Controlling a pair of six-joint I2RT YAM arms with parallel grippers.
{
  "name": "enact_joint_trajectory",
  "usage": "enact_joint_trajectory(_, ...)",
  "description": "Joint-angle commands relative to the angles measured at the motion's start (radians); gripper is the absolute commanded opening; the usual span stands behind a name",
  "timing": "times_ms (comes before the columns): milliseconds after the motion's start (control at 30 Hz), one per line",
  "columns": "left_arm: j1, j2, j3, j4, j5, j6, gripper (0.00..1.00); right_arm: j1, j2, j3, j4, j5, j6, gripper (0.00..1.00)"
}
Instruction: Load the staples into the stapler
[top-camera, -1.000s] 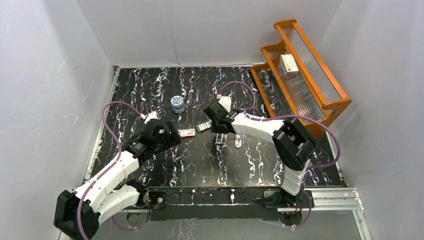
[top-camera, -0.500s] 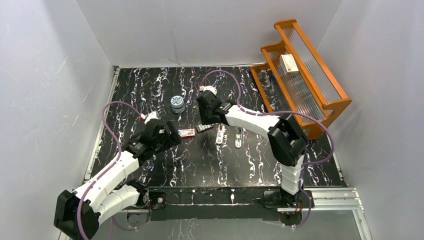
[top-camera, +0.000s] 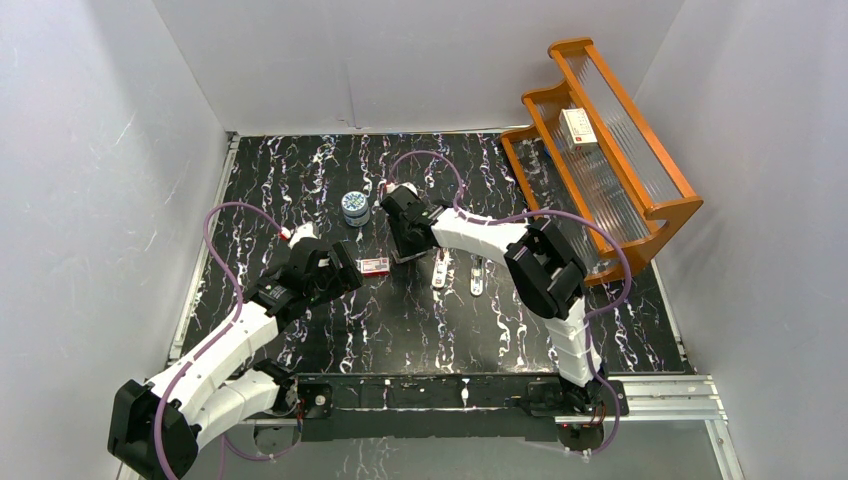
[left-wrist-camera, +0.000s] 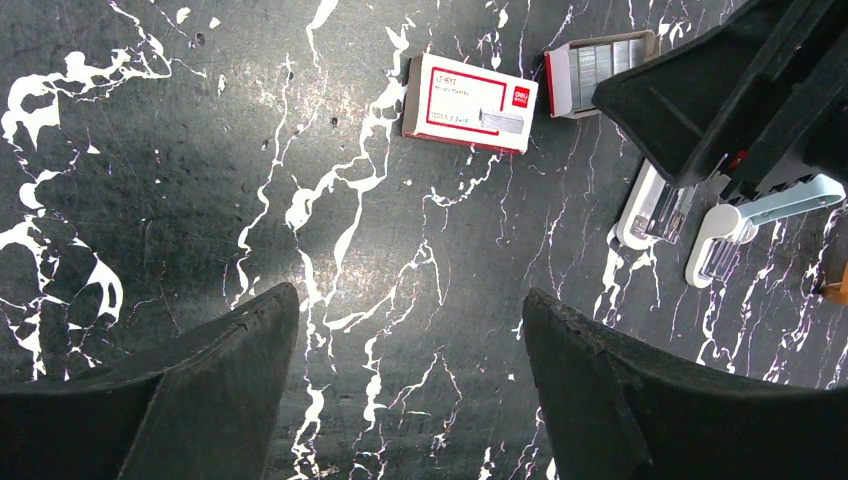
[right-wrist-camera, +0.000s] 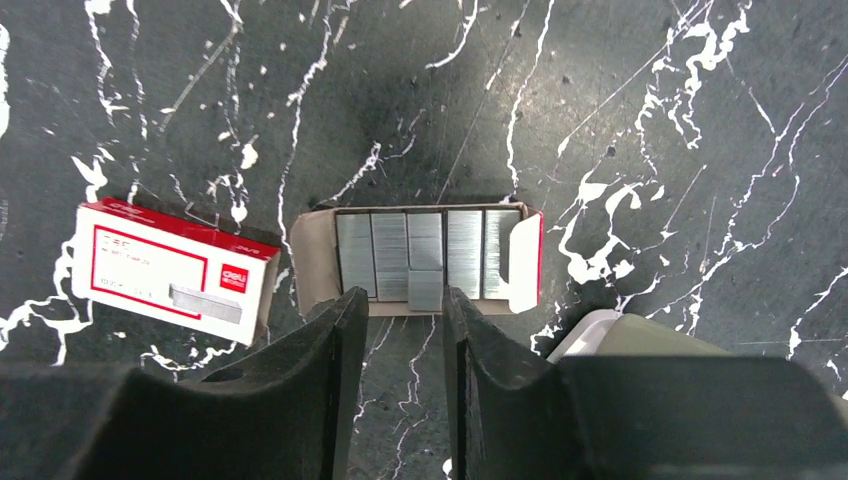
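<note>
Through the right wrist camera we see the right claw (right-wrist-camera: 402, 300) with its jaws only narrowly parted and holding nothing. The staples (right-wrist-camera: 425, 255) lie in their tray directly ahead of the fingertips (right-wrist-camera: 345, 320). One strip sits lower than the rest and reaches into the gap; we cannot tell whether it touches a finger. The sleeve (right-wrist-camera: 170, 275) lies to the claw's left, and a corner of the stapler (right-wrist-camera: 640, 335) shows just to its right.

Through the left wrist camera, the left claw (left-wrist-camera: 410, 300) stands wide open and empty over the table (left-wrist-camera: 150, 150). Ahead of it lies the sleeve (left-wrist-camera: 470, 88), with the staples (left-wrist-camera: 595, 72) just off its right end, partly under the right claw (left-wrist-camera: 740, 90). The stapler (left-wrist-camera: 655, 205) and a light blue stapler (left-wrist-camera: 760, 215) lie side by side, ahead and to the right.

From above, the right claw (top-camera: 405, 248) covers the staples, with the sleeve (top-camera: 374, 265) just to its left and the stapler (top-camera: 440, 268) just to its right. The left claw (top-camera: 350, 270) hangs near the sleeve's other end.
</note>
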Motion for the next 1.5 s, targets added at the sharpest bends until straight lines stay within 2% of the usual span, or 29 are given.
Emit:
enact_joint_trajectory(0,0.006,-0.009,0.004,-0.017,-0.027,0.007,0.79,-0.004,0.015,0.058,-0.009,-0.002,-0.001,0.40)
enact_joint_trajectory(567,0.006,-0.011,0.002,-0.017,-0.026,0.005,0.79,-0.012,0.042,0.065,-0.012,0.007,-0.009,0.38)
enact_joint_trajectory(767,0.006,-0.014,0.003,-0.017,-0.027,0.004,0.79,-0.012,0.042,0.064,-0.008,0.020,-0.008,0.27)
enact_joint_trajectory(833,0.006,-0.014,0.003,-0.017,-0.027,0.003,0.79,-0.013,0.033,0.058,-0.006,0.028,-0.005,0.26)
enact_joint_trajectory(1200,0.006,0.005,0.018,-0.015,-0.014,-0.011,0.79,-0.004,-0.109,-0.008,0.027,0.020,-0.002,0.25)
enact_joint_trajectory(1300,0.006,0.001,0.023,-0.028,-0.025,-0.014,0.79,0.014,-0.161,-0.068,0.016,0.002,0.044,0.25)
enact_joint_trajectory(1467,0.006,-0.043,0.019,-0.047,-0.026,-0.010,0.79,0.092,-0.227,-0.165,-0.031,0.057,0.143,0.25)
